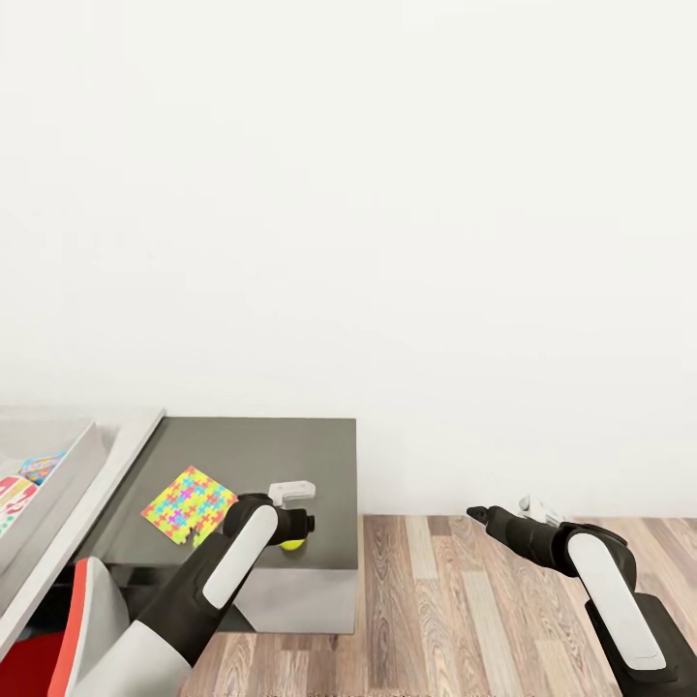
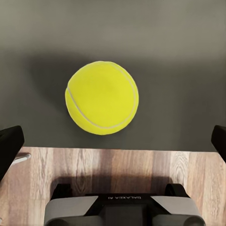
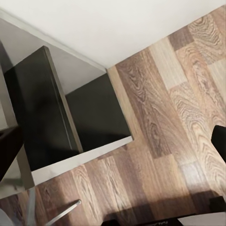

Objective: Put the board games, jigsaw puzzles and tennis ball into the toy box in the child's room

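Note:
A yellow tennis ball (image 2: pixel 101 98) rests on the top of a low dark grey cabinet (image 1: pixel 290 455), close to its front edge. My left gripper (image 1: pixel 295 530) hovers just above the tennis ball (image 1: pixel 291 545) and stands open, with its fingertips (image 2: pixel 9 146) spread wider than the ball and not touching it. One jigsaw puzzle (image 1: pixel 189 503) lies flat on the same cabinet, to the left of the ball. At the far left the toy box (image 1: pixel 73 469) stands on the table (image 1: pixel 106 499) with colourful flat toys (image 1: pixel 39 467) inside. Over the floor my right gripper (image 1: pixel 476 513) hangs open and empty.
The wood plank floor (image 1: pixel 465 620) stretches right of the cabinet, below a bare white wall (image 1: pixel 387 242). A red and white shape (image 1: pixel 58 639) sits at the lower left beside my left arm. The right wrist view shows the cabinet's side panel (image 3: pixel 42 117) and the floor (image 3: pixel 160 108).

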Controlling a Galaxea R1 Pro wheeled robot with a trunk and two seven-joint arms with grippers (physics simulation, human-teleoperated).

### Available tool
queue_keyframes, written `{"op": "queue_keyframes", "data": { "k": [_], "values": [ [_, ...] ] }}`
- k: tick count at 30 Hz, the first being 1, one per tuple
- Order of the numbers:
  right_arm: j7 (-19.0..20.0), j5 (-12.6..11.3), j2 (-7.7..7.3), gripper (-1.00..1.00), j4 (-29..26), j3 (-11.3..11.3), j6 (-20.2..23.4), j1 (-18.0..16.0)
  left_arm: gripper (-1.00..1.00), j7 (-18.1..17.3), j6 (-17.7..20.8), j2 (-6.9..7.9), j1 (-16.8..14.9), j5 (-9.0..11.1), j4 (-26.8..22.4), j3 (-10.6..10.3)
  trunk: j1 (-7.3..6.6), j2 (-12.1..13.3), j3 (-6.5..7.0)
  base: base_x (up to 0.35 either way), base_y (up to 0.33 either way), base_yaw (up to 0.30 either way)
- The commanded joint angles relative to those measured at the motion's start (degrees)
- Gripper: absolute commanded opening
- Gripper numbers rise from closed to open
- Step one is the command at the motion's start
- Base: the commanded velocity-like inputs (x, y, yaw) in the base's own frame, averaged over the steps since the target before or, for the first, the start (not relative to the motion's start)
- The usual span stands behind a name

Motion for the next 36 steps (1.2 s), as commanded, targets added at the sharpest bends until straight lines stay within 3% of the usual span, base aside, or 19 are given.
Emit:
{"op": "queue_keyframes", "data": {
  "k": [1,36],
  "values": [
    [-0.57,-0.58,-0.01,1.0,-0.06,-0.02,0.14,-0.05,1.0,0.6,0.05,0.01,-0.06,0.56,-0.05,-0.06,0.03,-0.12,-0.21,0.0,0.0,0.0],
    [-0.57,-0.64,-0.01,1.0,-0.06,-0.02,0.09,-0.05,1.0,0.55,-0.68,0.01,-0.06,0.56,-0.1,-0.06,0.03,-0.12,-3.51,0.036,0.017,0.0]
  ]
}}
